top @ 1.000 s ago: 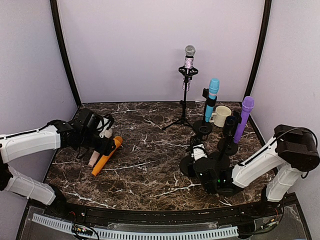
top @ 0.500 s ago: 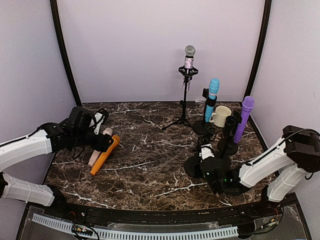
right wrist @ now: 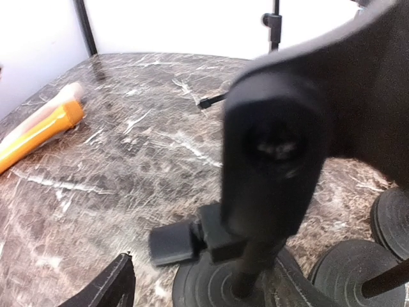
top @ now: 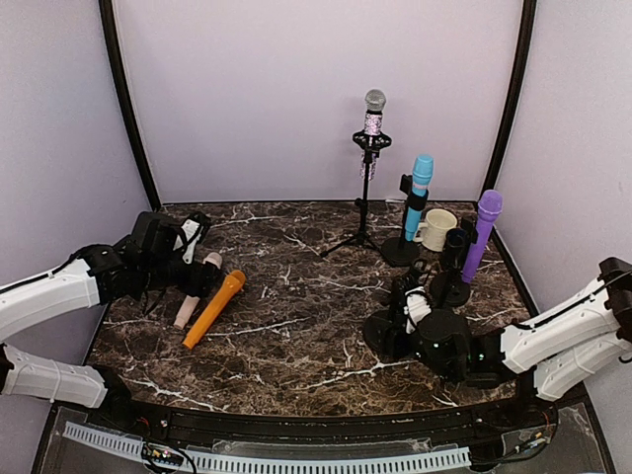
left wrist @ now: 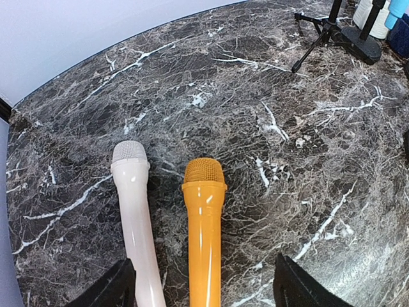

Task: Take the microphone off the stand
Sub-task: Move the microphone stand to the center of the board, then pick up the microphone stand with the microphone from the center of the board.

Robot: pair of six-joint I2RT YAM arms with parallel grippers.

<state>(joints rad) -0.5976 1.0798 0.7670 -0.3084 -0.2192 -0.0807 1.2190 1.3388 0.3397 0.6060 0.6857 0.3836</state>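
Left wrist: orange microphone (left wrist: pixel 204 236), white microphone (left wrist: pixel 137 217) lie flat, off stands; left gripper (left wrist: pixel 201 284) wide above them. Right gripper (top: pixel 415 298) parted at empty stand (right wrist: pixel 268 147).

No legible text, label, brand, number or sign anywhere in any of the three views.

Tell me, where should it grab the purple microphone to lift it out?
Probably the purple microphone by its bare upper shaft, under the head, from the near right: its stand and a mug crowd the left.
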